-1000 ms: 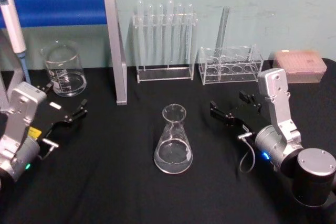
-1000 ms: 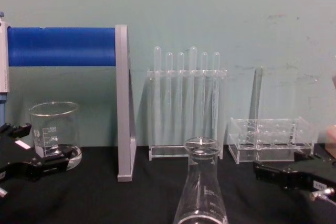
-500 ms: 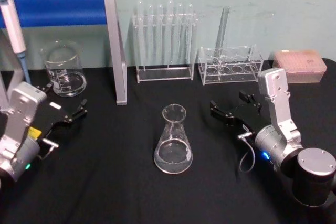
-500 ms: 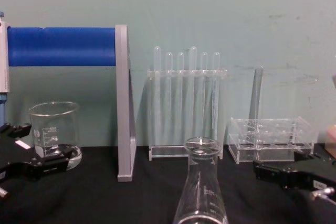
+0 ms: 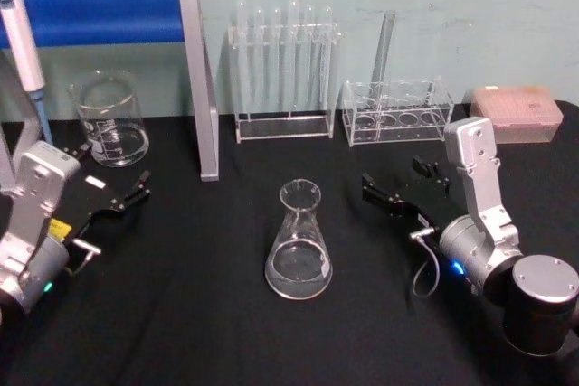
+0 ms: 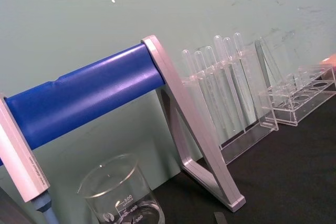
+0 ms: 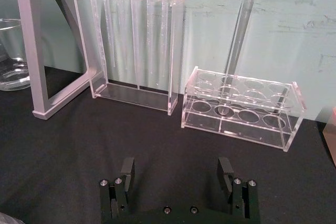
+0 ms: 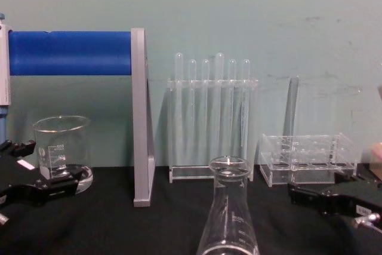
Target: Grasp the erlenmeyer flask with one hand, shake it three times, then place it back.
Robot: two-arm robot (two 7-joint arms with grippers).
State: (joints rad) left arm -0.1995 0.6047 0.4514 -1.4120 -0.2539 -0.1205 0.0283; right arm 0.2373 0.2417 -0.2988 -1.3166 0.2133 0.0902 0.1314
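While one erlenmeyer flask stands upright on the black bench, I hold my two end effectors to either side of it, touching nothing. My right end effector hovers just right of the flask, its fingers spread apart. My left end effector sits well left, near one glass beaker, fingers also apart. Behind the flask stand two clear racks: the taller rack carries six test tubes, the lower rack carries one tube.
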